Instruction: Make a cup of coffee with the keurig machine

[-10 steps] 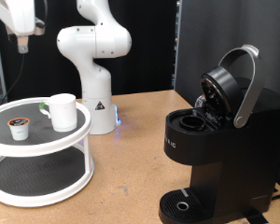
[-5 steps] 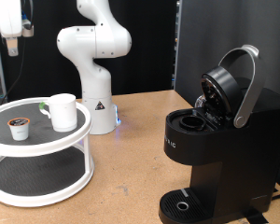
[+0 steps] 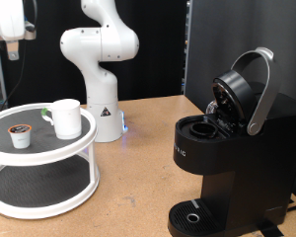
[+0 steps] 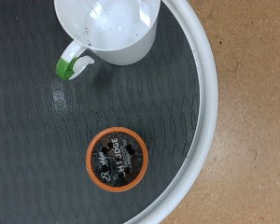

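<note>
The white cup (image 3: 67, 117) stands on the top tier of a round white stand (image 3: 51, 148) at the exterior view's left. A small coffee pod (image 3: 22, 135) sits beside it. The black keurig machine (image 3: 225, 148) stands at the right with its lid raised and its pod chamber open. My gripper (image 3: 12, 45) hangs high above the stand at the top left, partly cut off by the frame edge. The wrist view looks straight down on the cup (image 4: 112, 28) and the pod (image 4: 119, 161). No fingers show there.
The arm's white base (image 3: 101, 79) stands just behind the stand. The stand's raised rim (image 4: 203, 112) rings the dark mat. Brown tabletop (image 3: 138, 168) lies between the stand and the machine. The machine's round drip base (image 3: 192, 215) is at the bottom.
The gripper shifted towards the exterior view's left between one second and half a second ago. It has held still since. The cup, pod and machine have not moved.
</note>
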`<act>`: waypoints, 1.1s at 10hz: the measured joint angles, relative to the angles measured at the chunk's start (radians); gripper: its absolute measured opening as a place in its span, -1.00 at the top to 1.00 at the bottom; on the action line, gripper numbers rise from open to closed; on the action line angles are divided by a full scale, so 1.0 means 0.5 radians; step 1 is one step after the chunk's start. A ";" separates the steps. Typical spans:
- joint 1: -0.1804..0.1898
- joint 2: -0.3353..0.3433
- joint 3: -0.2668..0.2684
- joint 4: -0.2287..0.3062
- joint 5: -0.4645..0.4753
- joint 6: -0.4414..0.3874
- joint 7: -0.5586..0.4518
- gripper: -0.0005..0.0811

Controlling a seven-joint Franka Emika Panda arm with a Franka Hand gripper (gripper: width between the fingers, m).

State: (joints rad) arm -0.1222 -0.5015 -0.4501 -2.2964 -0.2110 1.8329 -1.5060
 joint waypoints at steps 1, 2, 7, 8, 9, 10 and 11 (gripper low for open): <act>0.000 0.000 -0.003 -0.047 -0.002 0.057 -0.030 -0.99; -0.002 0.003 -0.004 -0.121 -0.010 0.141 -0.029 -0.99; -0.047 0.082 -0.027 -0.442 -0.060 0.527 0.064 -0.99; -0.064 0.100 -0.035 -0.487 -0.070 0.602 0.064 -0.99; -0.079 0.123 -0.044 -0.524 -0.075 0.673 0.064 -0.99; -0.093 0.146 -0.046 -0.552 -0.079 0.730 0.067 -0.99; -0.105 0.177 -0.046 -0.575 -0.092 0.788 0.080 -0.99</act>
State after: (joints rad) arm -0.1746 -0.4130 -0.4733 -2.5839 -0.2572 2.2271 -1.4660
